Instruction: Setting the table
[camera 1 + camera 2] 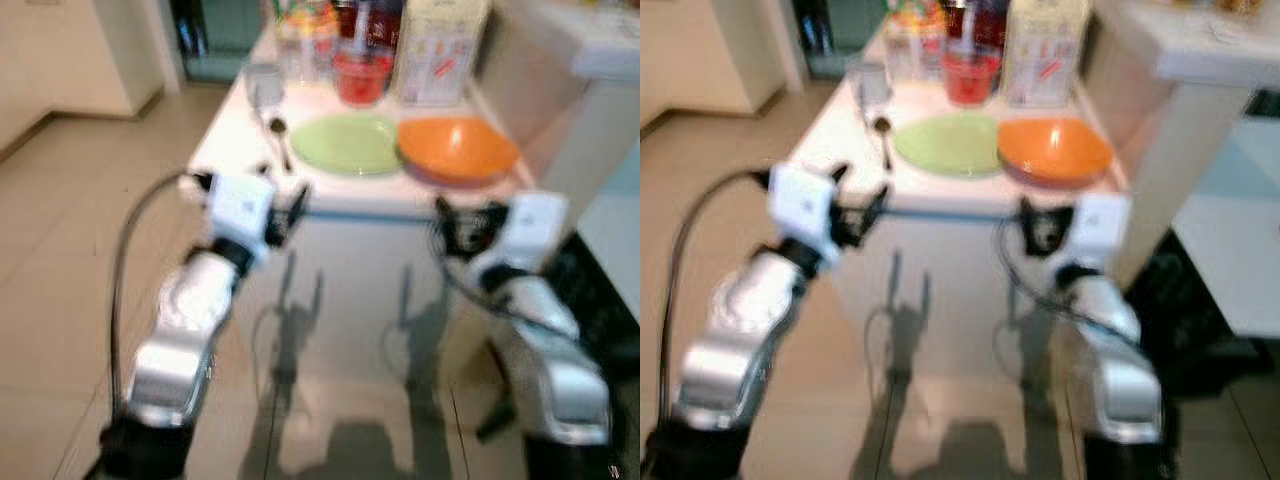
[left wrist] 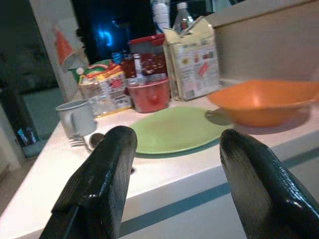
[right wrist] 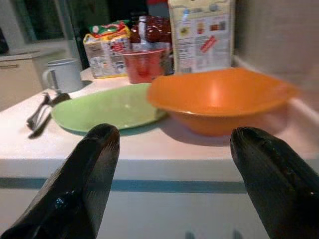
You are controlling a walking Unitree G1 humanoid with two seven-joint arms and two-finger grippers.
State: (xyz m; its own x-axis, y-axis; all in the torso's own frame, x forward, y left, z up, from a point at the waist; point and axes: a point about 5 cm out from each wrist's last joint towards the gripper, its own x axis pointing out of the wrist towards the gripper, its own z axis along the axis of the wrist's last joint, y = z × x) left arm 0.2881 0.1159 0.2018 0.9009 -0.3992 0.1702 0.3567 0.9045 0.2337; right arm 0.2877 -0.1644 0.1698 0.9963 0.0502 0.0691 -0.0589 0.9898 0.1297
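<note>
Ahead, orange bowl (image 3: pixel 219 97) beside green plate (image 3: pixel 107 107)

Table (image 1: pixel 330 200) sitting at upper centre of the head view.
On it, plate (image 1: pixel 347 143) lying left of bowl (image 1: pixel 458 149); cup (image 1: pixel 362 76) standing behind them.

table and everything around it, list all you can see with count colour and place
table: 1, white with a blue-grey stripe on its front edge, straight ahead
plate: 1, green, near front edge
bowl: 1, orange, right of the plate, touching or overlapping its edge
cup: 1, red, behind the plate
mug: 1, grey, back left
cutlery: dark spoon and fork, left of the plate
carton: 1, cream, printed, behind the bowl
snack packet: 1, yellow and red, at the back
bottles: clear, at the back, count unclear
floor: beige tiles
left hand: black fingers open, short of the table edge
right hand: black fingers open, facing the bowl
</note>
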